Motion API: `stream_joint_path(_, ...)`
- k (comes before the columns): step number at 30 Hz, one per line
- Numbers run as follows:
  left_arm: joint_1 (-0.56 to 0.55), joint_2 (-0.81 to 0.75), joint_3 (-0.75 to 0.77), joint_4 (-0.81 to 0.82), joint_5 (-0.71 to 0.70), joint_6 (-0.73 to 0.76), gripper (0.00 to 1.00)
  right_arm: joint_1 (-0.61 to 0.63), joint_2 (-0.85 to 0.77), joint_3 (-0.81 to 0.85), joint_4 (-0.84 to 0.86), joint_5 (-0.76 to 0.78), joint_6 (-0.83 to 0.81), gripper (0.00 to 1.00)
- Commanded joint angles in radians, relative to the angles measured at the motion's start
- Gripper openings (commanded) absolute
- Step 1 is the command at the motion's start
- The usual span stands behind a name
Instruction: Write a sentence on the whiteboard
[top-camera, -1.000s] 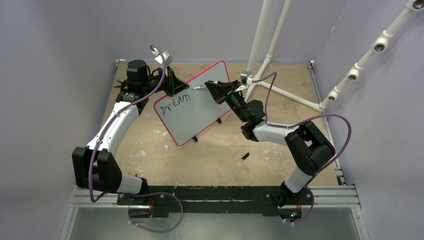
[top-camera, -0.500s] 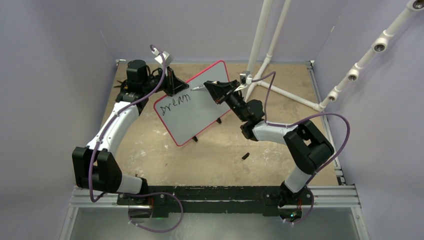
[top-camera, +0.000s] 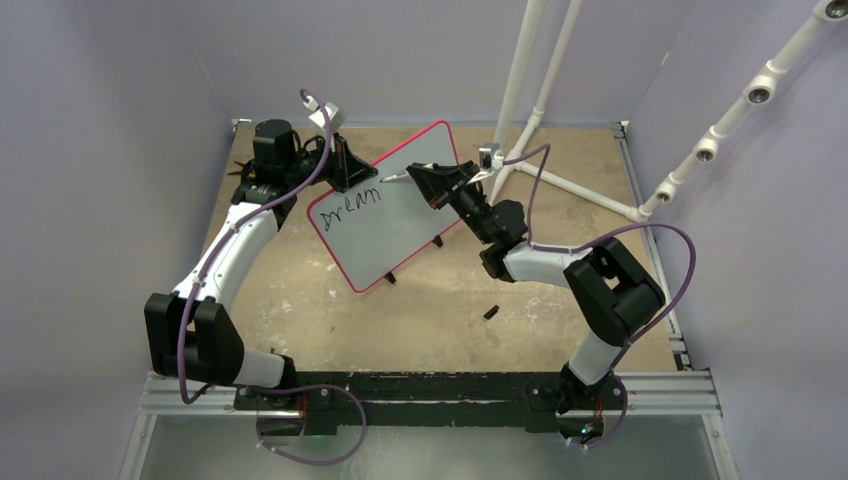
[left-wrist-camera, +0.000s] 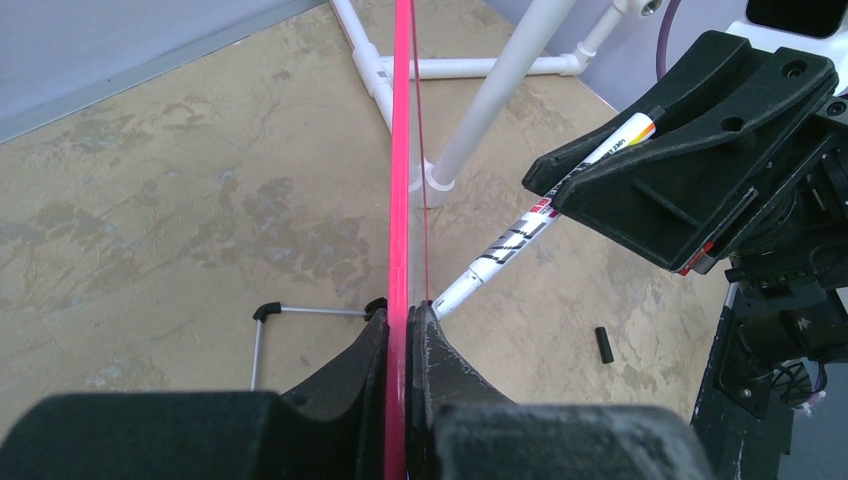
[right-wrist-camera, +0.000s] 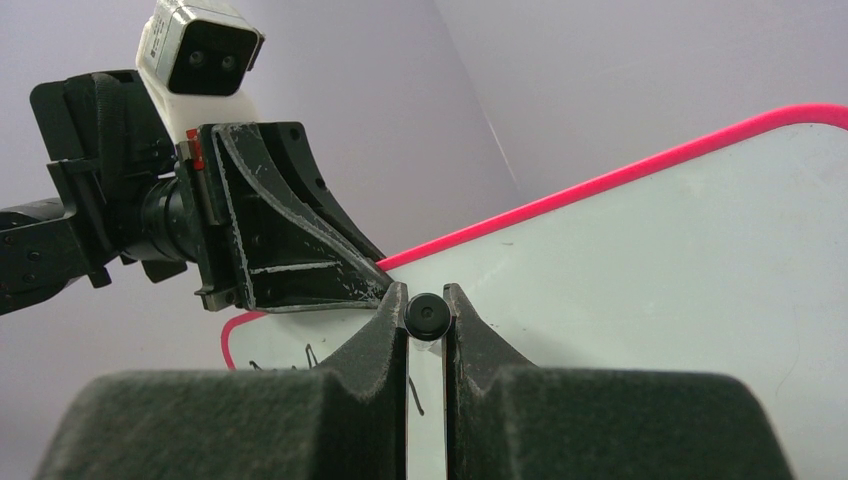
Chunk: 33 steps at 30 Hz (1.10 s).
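Two black claws are shown at work above a scuffed tan table, one on each arm. A small rectangular, pink-rimmed whiteboard is held tilted over the far half of the table, left of centre, with its face turned toward the right arm. The left claw is closed tightly on the board's upper rim, which is seen edge-on between its fingers in the left wrist view. The right claw is clamped narrowly around a slim white marker with black print. The marker's tip is pointed at the board's face just beside the left claw; whether it is pressed against the surface cannot be told for certain. The black handwritten sentence is only begun: one word, reading roughly "Dream", is set along the upper left part of the face, and the rest of the white surface is blank. The task is judged to be at an early stage, with the first word perhaps not finished and all later words left to be written. A small black marker cap is lying on the table near the right arm, well apart from the board. A white plastic pipe frame is standing at the far right corner.
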Motion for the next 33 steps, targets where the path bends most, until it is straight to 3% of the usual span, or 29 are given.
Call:
stream_joint_path(1,-0.028,0.052,-0.040,-0.116,0.061,0.008,0.00,0.000,0.009,-0.013,0.010,-0.014,0.000,0.00)
stream_joint_path(22,-0.028,0.055,-0.039,-0.115,0.060,0.007,0.00,0.001,-0.043,-0.097,0.045,0.099,0.000,0.00)
stream_joint_path(33,-0.028,0.053,-0.038,-0.115,0.059,0.007,0.00,0.001,-0.041,-0.095,0.023,0.087,-0.019,0.00)
